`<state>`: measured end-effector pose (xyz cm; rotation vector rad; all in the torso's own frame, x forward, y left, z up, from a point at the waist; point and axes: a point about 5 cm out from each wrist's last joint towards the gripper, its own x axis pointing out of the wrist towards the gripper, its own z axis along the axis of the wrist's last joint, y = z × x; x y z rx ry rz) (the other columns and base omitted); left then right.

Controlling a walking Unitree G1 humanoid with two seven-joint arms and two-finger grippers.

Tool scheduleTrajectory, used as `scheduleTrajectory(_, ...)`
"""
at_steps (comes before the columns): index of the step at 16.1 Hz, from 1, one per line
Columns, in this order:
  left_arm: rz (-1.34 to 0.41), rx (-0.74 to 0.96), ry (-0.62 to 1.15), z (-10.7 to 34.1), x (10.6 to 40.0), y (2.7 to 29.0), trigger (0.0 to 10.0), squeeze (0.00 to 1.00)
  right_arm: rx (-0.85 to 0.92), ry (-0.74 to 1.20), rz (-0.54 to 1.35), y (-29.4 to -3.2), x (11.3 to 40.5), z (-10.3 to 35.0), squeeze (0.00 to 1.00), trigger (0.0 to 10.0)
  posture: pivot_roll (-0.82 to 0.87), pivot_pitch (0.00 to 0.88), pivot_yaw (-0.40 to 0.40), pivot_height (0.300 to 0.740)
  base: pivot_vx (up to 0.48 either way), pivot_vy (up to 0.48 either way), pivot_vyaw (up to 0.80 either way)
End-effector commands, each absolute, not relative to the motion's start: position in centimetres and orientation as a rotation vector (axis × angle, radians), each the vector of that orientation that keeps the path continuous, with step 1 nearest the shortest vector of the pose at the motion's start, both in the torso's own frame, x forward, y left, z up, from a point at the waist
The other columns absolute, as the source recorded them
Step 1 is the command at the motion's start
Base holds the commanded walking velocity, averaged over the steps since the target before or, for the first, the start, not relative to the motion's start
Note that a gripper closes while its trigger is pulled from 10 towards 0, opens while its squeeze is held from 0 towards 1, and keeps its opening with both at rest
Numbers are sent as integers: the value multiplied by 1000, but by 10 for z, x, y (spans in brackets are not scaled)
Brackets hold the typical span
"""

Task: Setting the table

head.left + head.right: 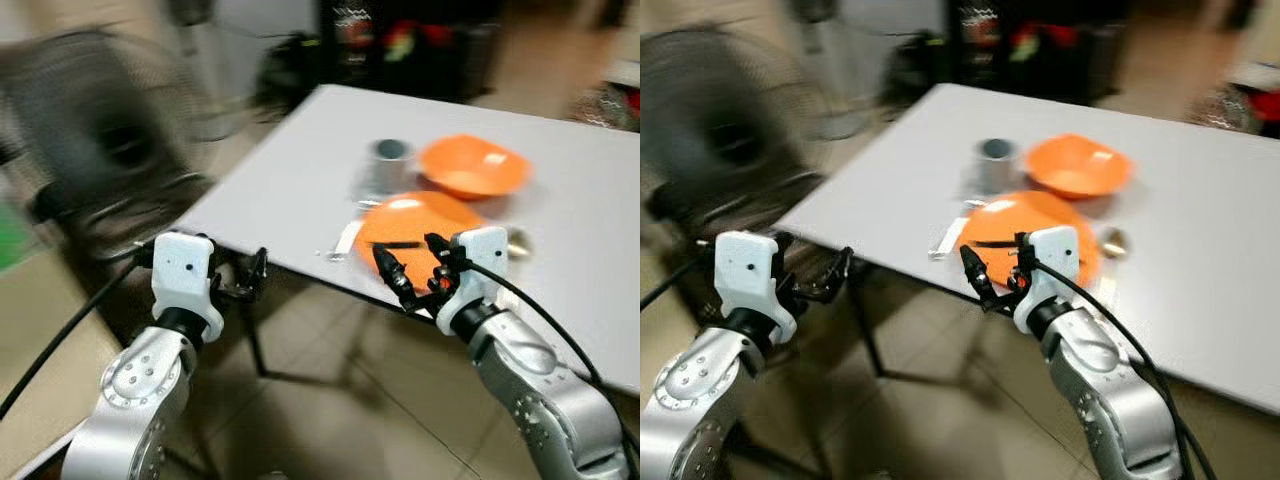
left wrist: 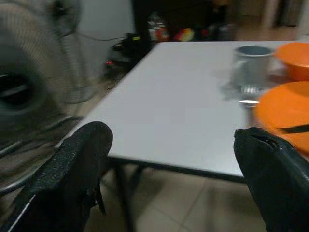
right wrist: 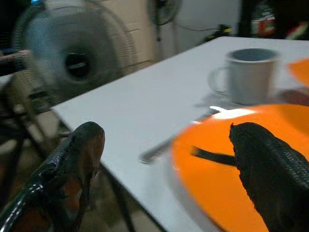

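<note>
Orange plate [image 1: 415, 225] at the counter's [image 1: 290, 190] near edge, both pincers wide and empty.

The plate lies flat just inside the near edge, with a dark utensil [image 1: 398, 244] across it and a blurred silvery utensil [image 1: 345, 240] touching its rim toward the near corner; an orange bowl [image 1: 473, 166] and a grey mug [image 1: 388, 165] sit just behind. It is likely light, stiff, smooth plastic, so slippery: a hold on the rim where it nears the edge looks best, keeping it level or the utensil slides off. The right pincer [image 1: 415, 270] hovers spread at that edge; the left pincer [image 1: 245, 278] hangs open off the counter's corner, beside a floor fan [image 1: 95, 140].
</note>
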<state>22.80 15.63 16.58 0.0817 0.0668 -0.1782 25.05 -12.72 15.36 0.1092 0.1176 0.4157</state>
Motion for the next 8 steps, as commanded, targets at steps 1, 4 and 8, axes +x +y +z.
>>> scheduleTrajectory(1, -166, 92, 56, 169, 228, 157, 10000, 0, 107, 98, 412, -128, 253, 156, 1000, 10000, -15, 0, 42, 740, 0, 0, 800)
scheduleTrajectory(4, -142, 31, 56, 168, 230, 158, 10000, 0, 102, 117, 404, -130, 251, 152, 1000, 10000, -26, 0, 50, 740, 0, 0, 800)
scheduleTrajectory(8, -155, 70, 47, 169, 232, 160, 10000, 0, 109, 112, 394, -133, 250, 150, 1000, 10000, -29, 0, 60, 740, 0, 0, 800)
